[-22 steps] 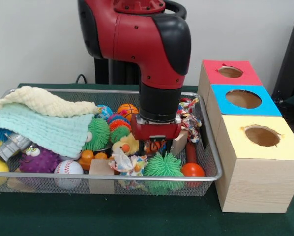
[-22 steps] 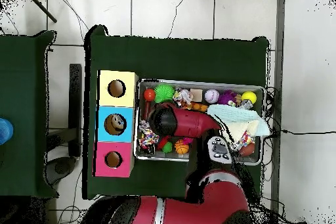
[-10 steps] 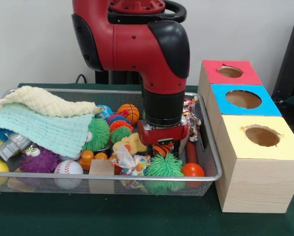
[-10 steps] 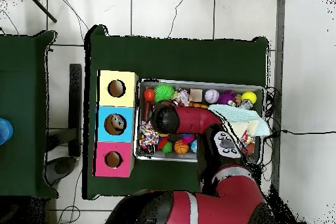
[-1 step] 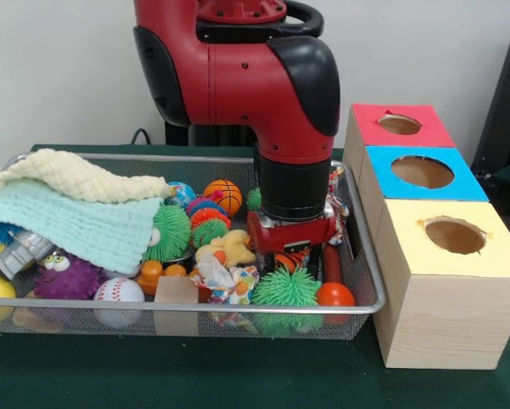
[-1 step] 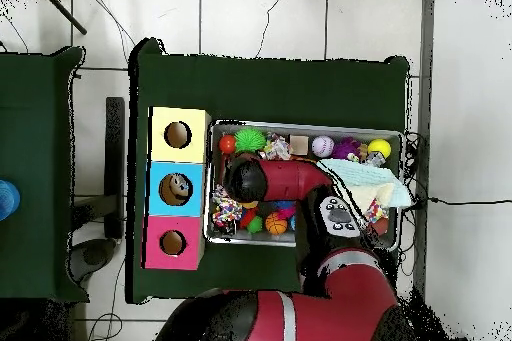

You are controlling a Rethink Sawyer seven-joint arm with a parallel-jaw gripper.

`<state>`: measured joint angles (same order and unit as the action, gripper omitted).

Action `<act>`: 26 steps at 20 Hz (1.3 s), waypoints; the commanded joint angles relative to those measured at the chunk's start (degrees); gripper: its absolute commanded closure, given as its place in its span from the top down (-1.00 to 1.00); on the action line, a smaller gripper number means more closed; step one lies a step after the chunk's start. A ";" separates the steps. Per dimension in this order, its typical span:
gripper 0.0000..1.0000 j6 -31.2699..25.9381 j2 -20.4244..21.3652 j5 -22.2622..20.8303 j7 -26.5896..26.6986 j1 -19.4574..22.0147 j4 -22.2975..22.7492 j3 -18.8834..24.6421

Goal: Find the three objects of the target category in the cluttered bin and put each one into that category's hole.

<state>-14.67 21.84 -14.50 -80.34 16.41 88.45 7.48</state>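
Jaws cannot be judged as parted or clenched: the gripper (image 5: 291, 253) hangs low in the wire bin (image 5: 195, 305), and its red wrist block hides the fingertips in the front view, while the arm covers them in the overhead view. An orange-and-black striped toy (image 5: 293, 258) shows directly beneath the block, touching or just under it; whether it is grasped cannot be told. Just in front lie a green spiky ball (image 5: 285, 290) and a red ball (image 5: 334, 295); a yellow duck (image 5: 228, 249) sits beside the gripper. A pale green blanket (image 5: 76, 223) covers the bin's other end. Three boxes stand beside the bin, topped red (image 5: 399, 125), blue (image 5: 422, 173) and yellow (image 5: 453, 237), each with a round hole. The target category is not evident. Good practice for this step appears to be a straight vertical lift, so neighbouring toys are not dragged out, followed by a check that only one object is carried.
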 commanded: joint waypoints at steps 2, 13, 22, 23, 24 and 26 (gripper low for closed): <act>-1.00 -3.10 -0.68 -2.29 -4.15 -2.25 -3.23 0.54; -1.00 -1.69 -0.34 -1.85 -5.55 -3.39 -3.04 -1.40; -1.00 -1.83 4.94 -2.21 -4.05 -0.98 3.05 1.44; -1.00 -1.78 5.33 -2.27 -3.70 -0.56 3.57 2.11; -1.00 -1.57 5.79 -2.50 -2.84 0.35 4.36 3.57; -1.00 -1.59 6.33 -2.72 -1.95 1.29 4.98 4.93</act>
<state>-14.68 25.03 -14.96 -80.34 14.40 89.75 6.34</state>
